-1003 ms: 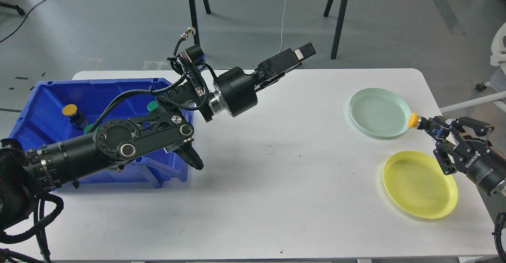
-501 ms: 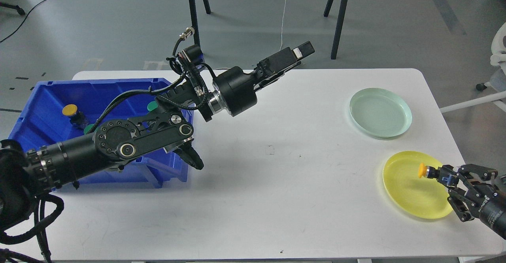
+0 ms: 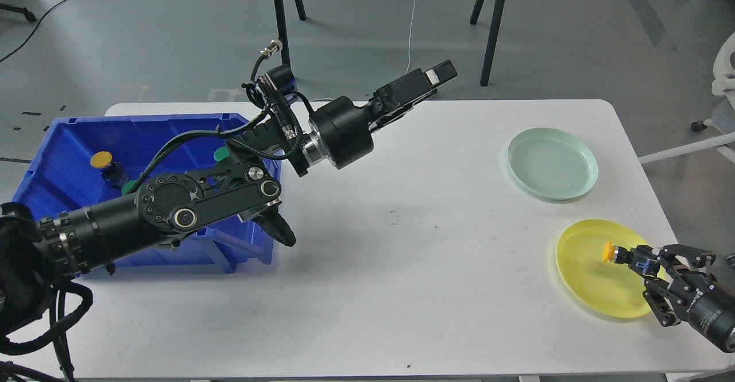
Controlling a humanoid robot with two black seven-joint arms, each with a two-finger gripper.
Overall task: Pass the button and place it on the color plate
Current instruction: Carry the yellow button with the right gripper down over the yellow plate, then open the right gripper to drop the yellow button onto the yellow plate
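My right gripper (image 3: 642,265) is shut on a yellow-capped button (image 3: 610,253) and holds it over the yellow plate (image 3: 585,281) at the front right of the table. A pale green plate (image 3: 552,163) lies behind it. My left gripper (image 3: 432,80) hangs raised over the table's back edge; its fingers cannot be told apart and nothing shows in it. In the blue bin (image 3: 63,141) at the left lie another yellow button (image 3: 102,161) and green buttons (image 3: 221,154), partly hidden by my left arm.
The white table (image 3: 402,267) holds only the bin and the two plates. Black stand legs (image 3: 494,26) rise from the floor behind the table. A white chair (image 3: 724,72) stands at the far right.
My right gripper carried the yellow button from beside the green plate down toward me, and it is now over the yellow plate. The left arm has hardly moved.
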